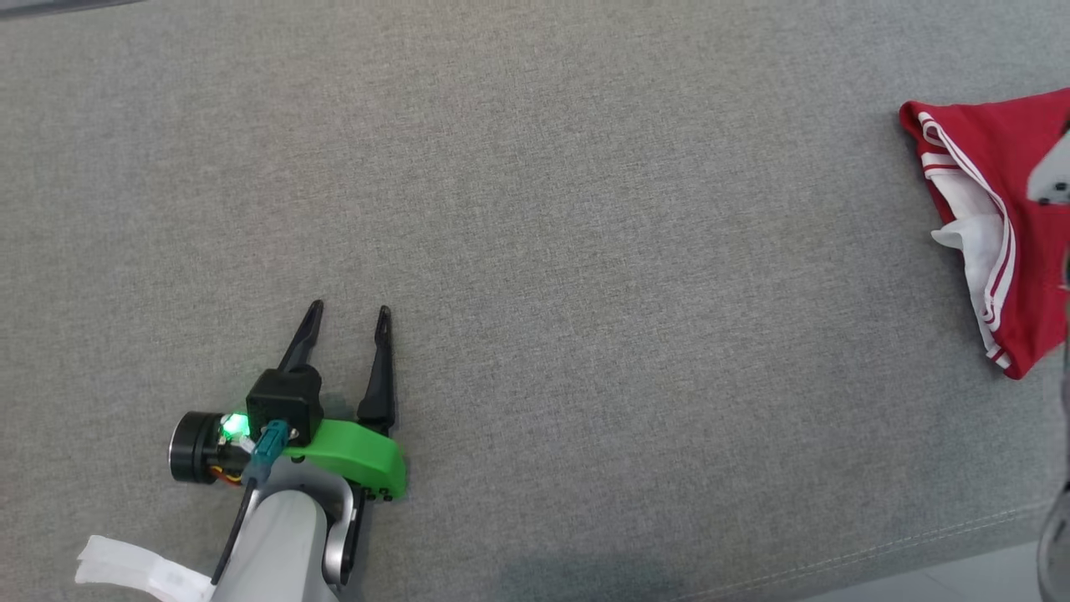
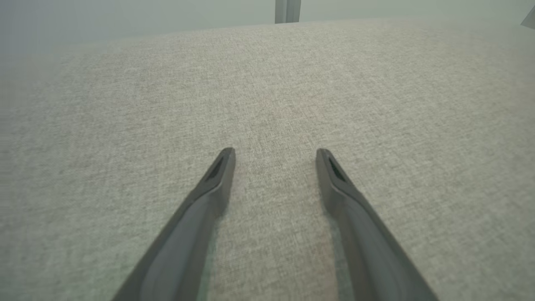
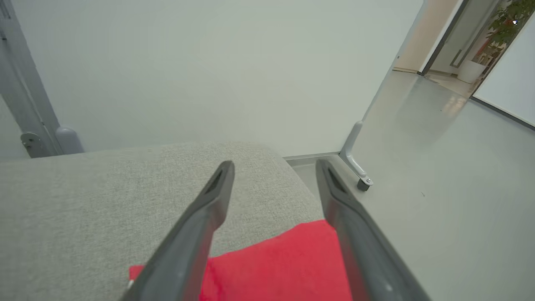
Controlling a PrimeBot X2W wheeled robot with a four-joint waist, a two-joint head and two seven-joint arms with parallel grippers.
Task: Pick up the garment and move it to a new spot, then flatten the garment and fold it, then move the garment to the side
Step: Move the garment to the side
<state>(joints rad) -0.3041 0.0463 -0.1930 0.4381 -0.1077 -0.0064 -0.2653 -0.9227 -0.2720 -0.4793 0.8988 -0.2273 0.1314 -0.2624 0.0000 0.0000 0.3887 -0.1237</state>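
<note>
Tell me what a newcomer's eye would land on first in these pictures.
The red garment with white stripes jumps out, lying folded at the far right of the plain grey fabric surface in the head view. Next comes the left claw at the lower left, open over bare fabric, with its bright green mount. In the right wrist view the right claw stands open above the red cloth.

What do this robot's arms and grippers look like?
The left gripper has two long, dark, tapering fingers on a black block and a bright green plastic mount with a lit green light. A teal plug and thin black cable run back to a pale grey forearm. The right gripper has the same dark fingers, each with a slot near its tip.
</note>
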